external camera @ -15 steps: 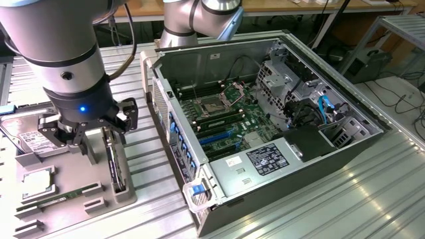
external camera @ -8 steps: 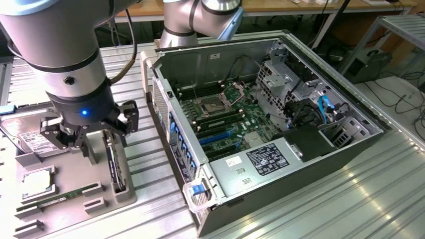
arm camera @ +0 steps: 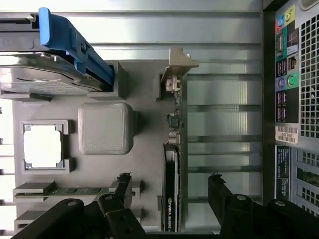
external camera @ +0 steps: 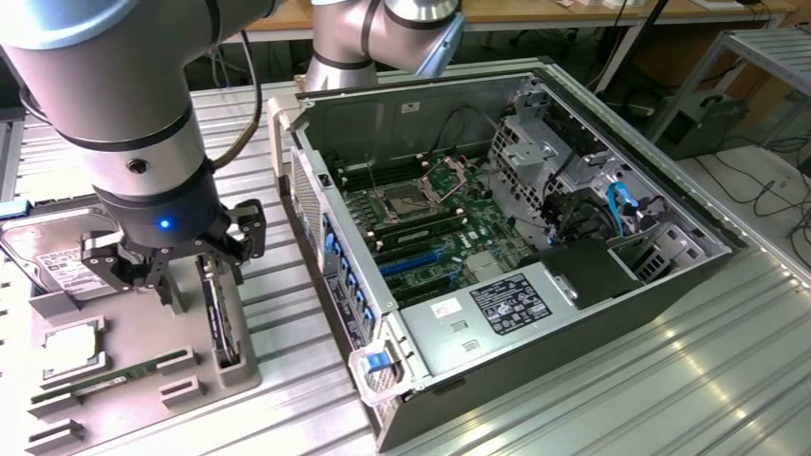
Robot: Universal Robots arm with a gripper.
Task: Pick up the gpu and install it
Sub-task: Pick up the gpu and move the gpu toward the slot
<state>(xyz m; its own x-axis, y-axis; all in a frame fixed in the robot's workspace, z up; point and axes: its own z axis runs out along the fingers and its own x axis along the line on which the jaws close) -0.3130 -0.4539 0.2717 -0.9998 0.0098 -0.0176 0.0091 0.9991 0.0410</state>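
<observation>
– Grey moulded tray (external camera: 140, 418) (arm camera: 144, 139) under the arm: what do we tell readers about the end effector (external camera: 197, 275) (arm camera: 169, 180)?

– We say it hangs over the tray with its jaws spread as wide as they go, gripping nothing. One finger sits on each side of the gpu (external camera: 226, 323) (arm camera: 172, 164), with a gap showing at both faces.

– So where do we put the gpu?

– Right below the end effector, between its fingers. It stands on its long edge in a slot of the tray, with the silver bracket (arm camera: 179, 64) at the end farther from the fingers. We judge that the slot holds the thin card upright so both flat faces are open to a pinch from above. The wide jaws would be what lets the fingers clear it.

– And the other parts?

– To one side of the end effector we see the memory stick (external camera: 121, 375) (arm camera: 75, 190), the processor (external camera: 70, 347) (arm camera: 42, 146) and the hard drive (external camera: 64, 271) (arm camera: 45, 74). Each lies in its own recess, apart from the card. On the other side, the computer case (external camera: 419, 109) lies open on the ribbed metal tabletop (external camera: 659, 380). We read that as laid flat so the board faces upward. The card is not yet lifted.
</observation>
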